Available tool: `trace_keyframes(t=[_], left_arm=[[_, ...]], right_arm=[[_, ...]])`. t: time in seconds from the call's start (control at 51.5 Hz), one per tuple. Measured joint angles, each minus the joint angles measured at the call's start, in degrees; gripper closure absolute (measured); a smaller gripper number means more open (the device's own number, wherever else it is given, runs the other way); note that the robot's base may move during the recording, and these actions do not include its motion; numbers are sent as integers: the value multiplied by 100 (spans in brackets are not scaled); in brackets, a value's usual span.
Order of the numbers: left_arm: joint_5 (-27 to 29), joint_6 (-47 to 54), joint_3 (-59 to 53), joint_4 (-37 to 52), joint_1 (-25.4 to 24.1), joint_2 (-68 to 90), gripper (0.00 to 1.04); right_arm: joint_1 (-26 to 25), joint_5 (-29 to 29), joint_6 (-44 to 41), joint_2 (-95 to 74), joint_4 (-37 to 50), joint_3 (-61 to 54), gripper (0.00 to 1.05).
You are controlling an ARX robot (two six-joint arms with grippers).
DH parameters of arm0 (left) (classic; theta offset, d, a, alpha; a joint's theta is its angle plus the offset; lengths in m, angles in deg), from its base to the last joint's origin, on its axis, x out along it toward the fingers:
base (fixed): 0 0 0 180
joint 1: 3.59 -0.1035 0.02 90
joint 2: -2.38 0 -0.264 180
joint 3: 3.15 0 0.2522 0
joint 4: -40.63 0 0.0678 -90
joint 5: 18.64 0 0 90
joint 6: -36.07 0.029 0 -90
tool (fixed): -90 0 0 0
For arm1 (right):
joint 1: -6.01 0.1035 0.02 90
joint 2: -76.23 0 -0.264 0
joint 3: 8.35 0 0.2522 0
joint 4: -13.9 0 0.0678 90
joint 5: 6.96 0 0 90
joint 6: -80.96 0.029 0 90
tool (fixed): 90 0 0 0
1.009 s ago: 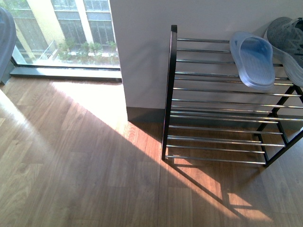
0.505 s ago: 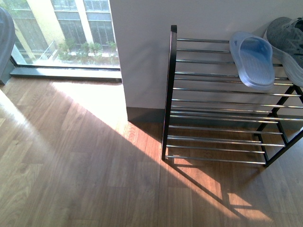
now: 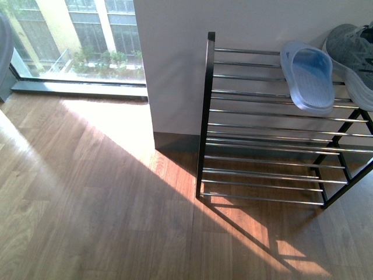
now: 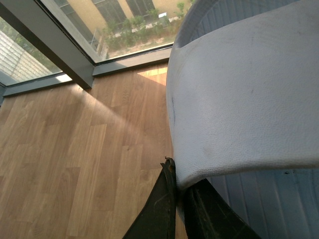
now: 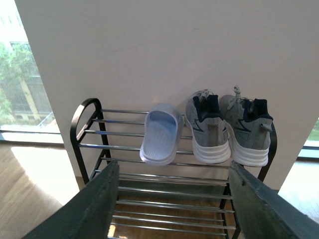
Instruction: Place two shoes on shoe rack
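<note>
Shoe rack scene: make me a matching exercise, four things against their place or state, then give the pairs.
Things:
1. slide on the rack
2. grey sneakers
3. slide in the left gripper
4. right gripper

Places or states:
A. top tier, at the far end from the window
B. open, holding nothing
C. off the rack, pinched by its edge over the wooden floor
D. top tier of the shoe rack, alone, beside the sneakers

Pairs: 1-D, 2-A, 3-C, 4-B

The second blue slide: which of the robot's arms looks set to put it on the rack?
Left. Its left gripper is clamped on the pale blue slide. The right gripper is open and empty, facing the shoe rack.
</note>
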Motion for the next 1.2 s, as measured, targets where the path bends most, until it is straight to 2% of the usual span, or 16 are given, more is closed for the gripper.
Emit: trace_keyframes(t=[0.078,0.175,0.757,0.796,0.835,0.893,1.009,1.126,1.204], left_arm=[[-7,0,0,0,-2,0,103],[-22,0,0,-2,2,-7,103],[-76,-13,-4,7,50,9,103],[-264,-310,-122,684,85,175,103],[-229,-614,-107,1338,223,400,103],[-74,-859,160,1414,468,605,103],[72,-1340,1359,706,1106,1360,103],[59,-1764,2404,114,1534,2216,103],[367,-1882,3053,-133,1770,2857,103]], right_arm=[[0,7,0,2,0,0,24],[0,7,4,4,0,-2,8],[0,33,2,7,-9,0,9],[0,31,2,4,-9,-2,9],[0,28,2,7,-9,0,9],[0,24,2,4,-9,0,9],[0,22,2,7,-9,0,9],[0,22,2,7,-9,0,9],[0,22,2,7,-9,0,9]])
